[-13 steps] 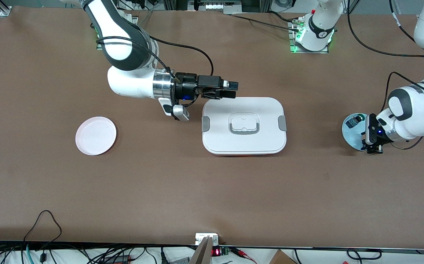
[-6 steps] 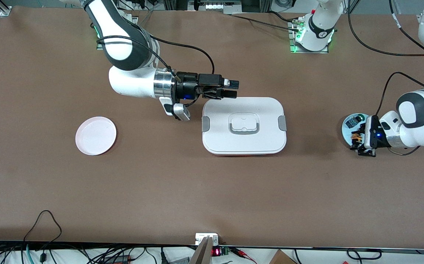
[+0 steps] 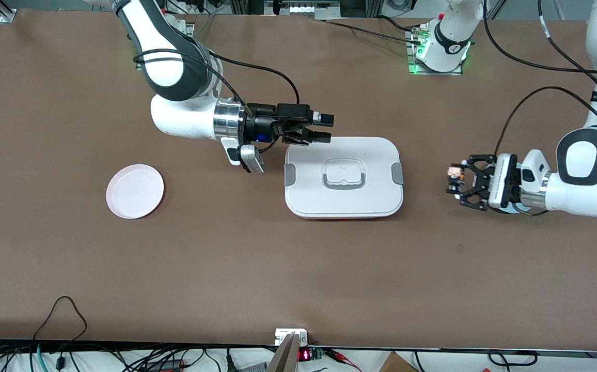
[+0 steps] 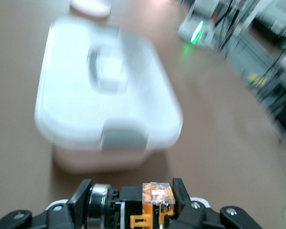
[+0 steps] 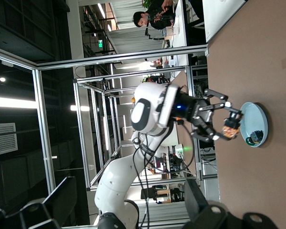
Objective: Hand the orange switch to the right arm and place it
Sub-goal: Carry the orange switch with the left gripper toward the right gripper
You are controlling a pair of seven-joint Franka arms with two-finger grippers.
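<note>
Front view shows the left gripper (image 3: 456, 182) clamped on the orange switch (image 3: 454, 173), held up over bare table between the white lidded box (image 3: 344, 177) and the left arm's end. The right gripper (image 3: 322, 128) waits with jaws spread above the box's edge farthest from the front camera. The handover looks under way; next the switch must be carried between those spread fingers, squarely aligned.
</note>
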